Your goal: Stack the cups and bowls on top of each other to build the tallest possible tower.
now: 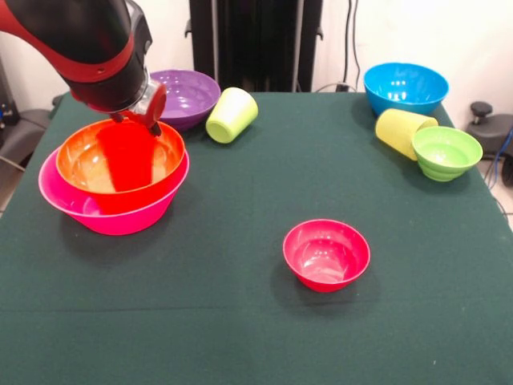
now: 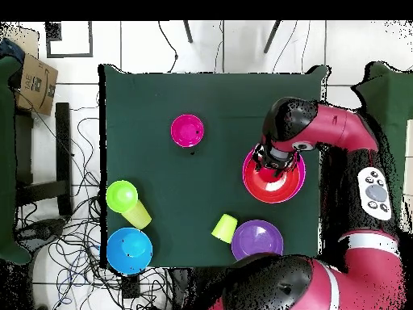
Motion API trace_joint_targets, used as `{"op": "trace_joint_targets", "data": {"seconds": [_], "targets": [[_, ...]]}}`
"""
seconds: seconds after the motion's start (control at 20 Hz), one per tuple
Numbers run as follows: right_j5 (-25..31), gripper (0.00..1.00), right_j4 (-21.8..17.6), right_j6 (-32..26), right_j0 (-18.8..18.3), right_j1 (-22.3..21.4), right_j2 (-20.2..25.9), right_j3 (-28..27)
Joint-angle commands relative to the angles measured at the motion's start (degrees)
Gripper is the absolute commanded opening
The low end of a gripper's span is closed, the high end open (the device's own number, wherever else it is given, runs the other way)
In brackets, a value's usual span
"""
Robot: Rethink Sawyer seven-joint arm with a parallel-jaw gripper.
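Observation:
A large orange bowl (image 1: 80, 164) sits nested in a large pink bowl (image 1: 104, 216) at the table's left; this pair is the tower. Nothing stands inside the orange bowl. My gripper (image 1: 148, 116) is right over the orange bowl, and the arm hides its grip. From above, the gripper (image 2: 273, 159) hangs over the nested bowls (image 2: 278, 190). A small magenta bowl (image 1: 326, 253) sits alone at mid-table.
A purple bowl (image 1: 188, 95) and a lime green cup (image 1: 232, 115) on its side lie behind the stack. At the far right stand a blue bowl (image 1: 405, 87), a tipped pale yellow cup (image 1: 401, 130) and a ribbed green bowl (image 1: 446, 151).

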Motion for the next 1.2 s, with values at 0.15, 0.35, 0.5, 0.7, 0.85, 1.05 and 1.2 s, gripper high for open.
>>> {"op": "trace_joint_targets", "data": {"seconds": [0.15,0.35,0.5,0.7,0.85,1.05,1.2], "targets": [[1.13,1.00,-2.68,-13.84,-0.63,0.03,3.95,4.53],[1.56,1.00,-2.73,-13.76,-0.62,-0.11,3.96,4.65],[2.20,1.00,-2.70,-13.61,-0.58,-0.14,3.91,4.61],[2.01,1.00,-2.62,-13.46,-0.71,-0.34,3.93,5.05],[1.81,1.00,-2.52,-13.30,-0.82,-0.57,3.96,5.56],[1.44,1.00,-2.49,-13.15,-0.92,-0.82,4.09,5.82],[-4.70,1.00,-2.40,-13.13,-1.86,-0.69,4.97,6.97]]}}
